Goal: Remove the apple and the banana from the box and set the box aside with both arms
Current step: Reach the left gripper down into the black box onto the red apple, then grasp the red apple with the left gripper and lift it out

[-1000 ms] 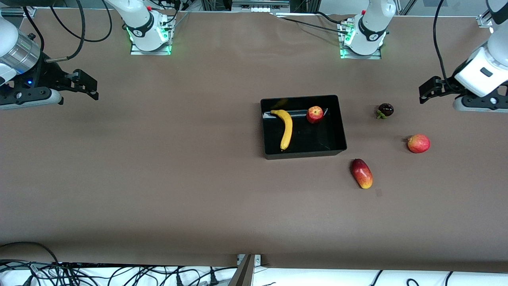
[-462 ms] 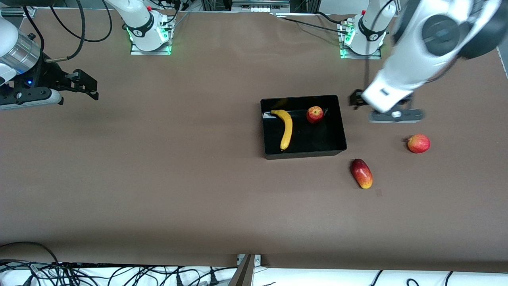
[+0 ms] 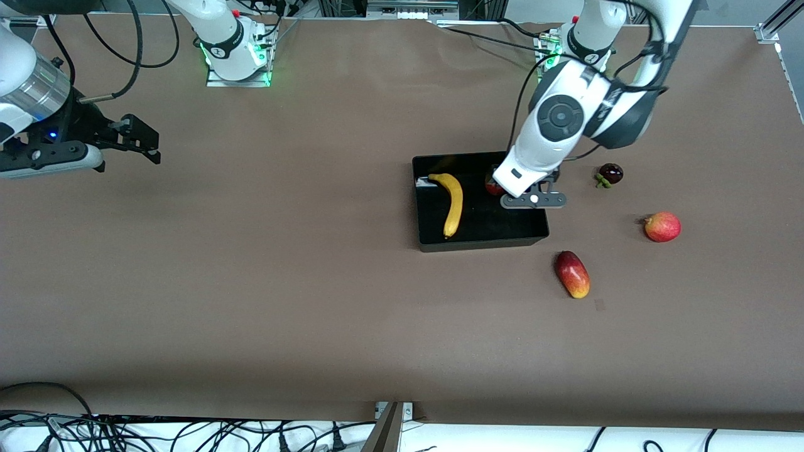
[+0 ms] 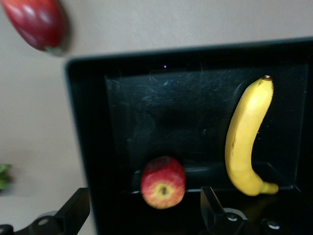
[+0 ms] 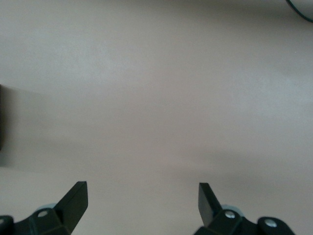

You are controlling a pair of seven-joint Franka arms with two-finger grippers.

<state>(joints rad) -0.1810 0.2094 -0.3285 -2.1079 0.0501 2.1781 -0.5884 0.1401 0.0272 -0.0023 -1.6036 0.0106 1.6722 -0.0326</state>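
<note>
My left tool (image 4: pixel 142 215) hangs spread over the small red apple (image 4: pixel 163 182), which sits in the glossy black plastic box (image 3: pixel 427 242) beside the long yellow banana (image 3: pixel 453 204). Right tool (image 5: pixel 142 203) waits spread over bare worktop (image 3: pixel 251 282).

Even overhead light is falling on the brown table (image 3: pixel 251 282), leaving only soft, short shadows under the fruit and arms. Green lamps are glowing at both arm bases. The box (image 4: pixel 88 147) is showing a glossy sheen and faint scratches on its floor ahead of the left fingers (image 4: pixel 73 213). The red fruit (image 4: pixel 36 22) well past them is looking blurred. The right wrist view is looking washed-out and pale.
</note>
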